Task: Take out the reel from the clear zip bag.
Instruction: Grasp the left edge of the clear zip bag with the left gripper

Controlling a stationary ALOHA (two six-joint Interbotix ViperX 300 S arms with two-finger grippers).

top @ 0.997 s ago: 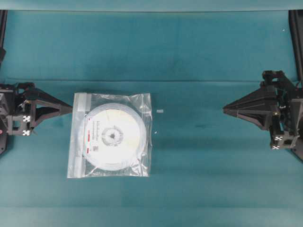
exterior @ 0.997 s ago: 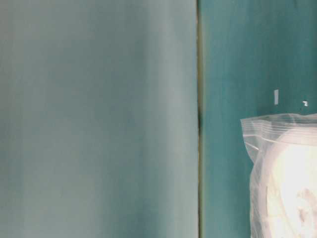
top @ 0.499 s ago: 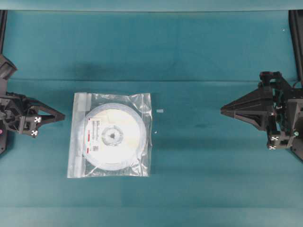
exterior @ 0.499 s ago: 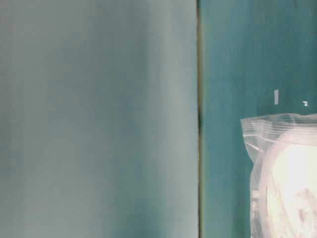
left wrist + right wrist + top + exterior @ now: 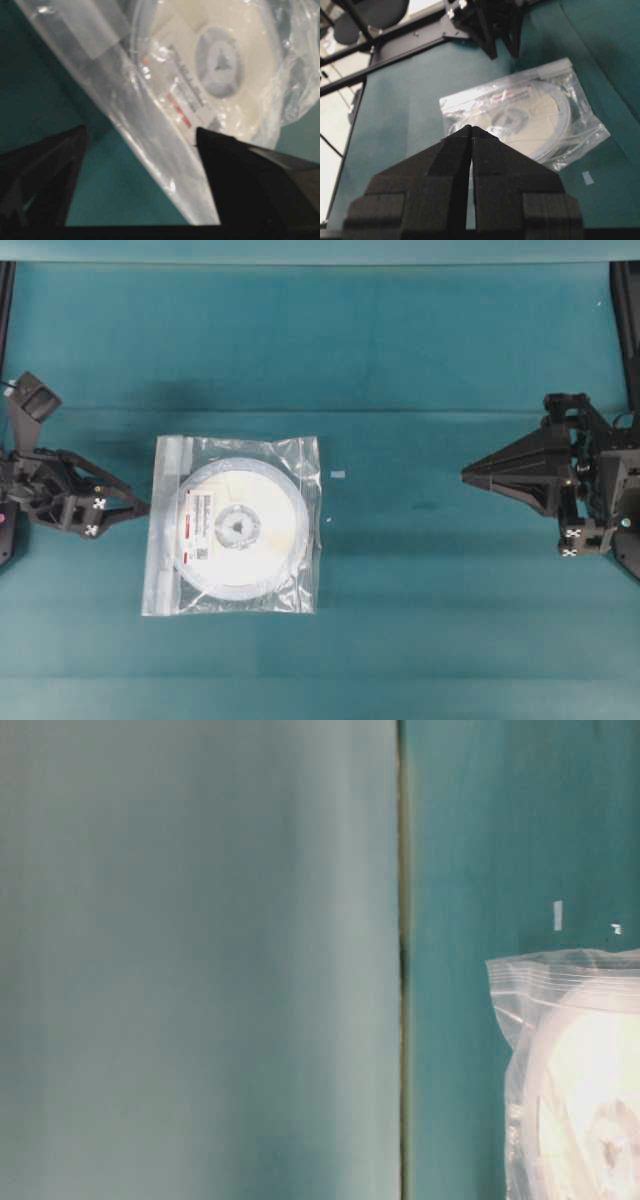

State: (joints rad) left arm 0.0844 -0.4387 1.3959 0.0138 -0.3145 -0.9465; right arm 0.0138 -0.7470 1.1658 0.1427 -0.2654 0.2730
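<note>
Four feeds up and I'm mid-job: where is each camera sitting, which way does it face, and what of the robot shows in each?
Overhead: looks straight down on the table; clear zip bag with the reel left of centre, left gripper beside its zip edge, right gripper far right.
Table-level: close to the surface, shows only a bag corner; no robot parts.
Left wrist: looks past open jaws onto the bag's zip edge.
Right wrist: looks over shut jaws across to the bag and left arm.
All four views share the bag.
</note>
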